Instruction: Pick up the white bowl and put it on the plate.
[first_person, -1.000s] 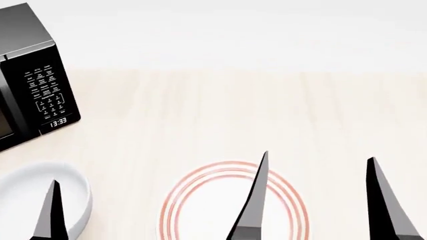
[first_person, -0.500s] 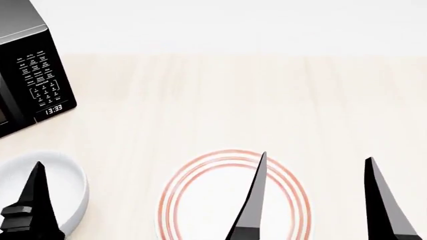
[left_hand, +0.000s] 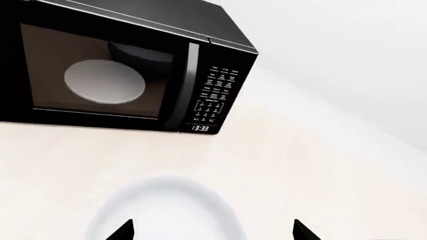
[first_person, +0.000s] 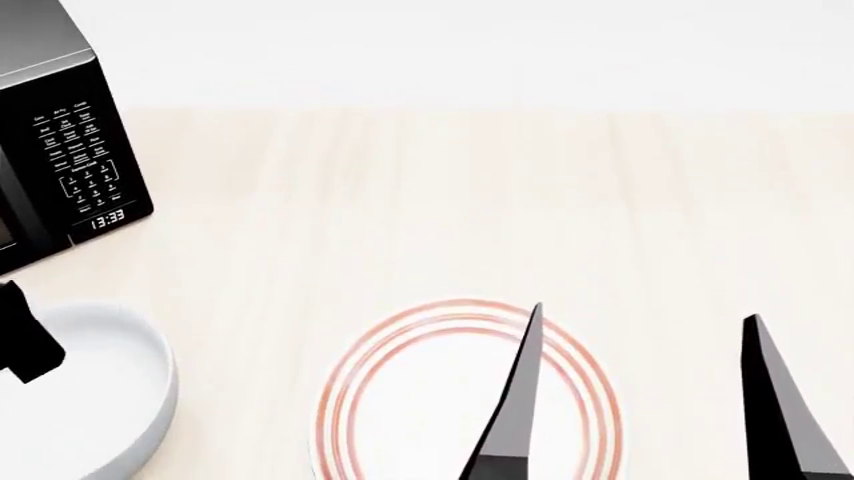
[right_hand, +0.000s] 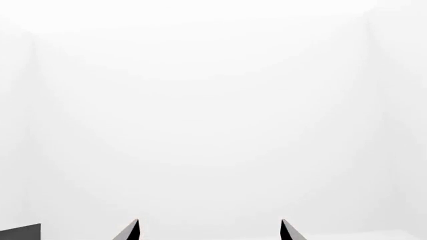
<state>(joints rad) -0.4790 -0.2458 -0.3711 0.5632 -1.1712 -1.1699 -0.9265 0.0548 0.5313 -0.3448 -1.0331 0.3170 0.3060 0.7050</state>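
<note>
**Head view: bowl at lower left, plate at lower centre**

Head view shows the bowl (first_person: 94, 395) at the lower left of the frame on the pale wood tabletop (first_person: 467, 210). The plate (first_person: 400, 400), ringed in red, lies at the lower centre, apart from the bowl. A black microwave (first_person: 60, 150) stands at the upper left, its clock reading 13:33.

The right end effector (first_person: 641, 400) rises from the bottom edge with its two dark fingers spread apart; one finger crosses over the plate, the other stands at the lower right, off the plate. It holds nothing.

Of the left end effector (left_hand: 210, 231), the head view shows only a dark part at the left edge, by the bowl. In the left wrist view its two fingertips stand wide apart at the bottom edge, with the bowl's rim between them and the microwave in the upper left. No contact with the bowl can be told.
</note>
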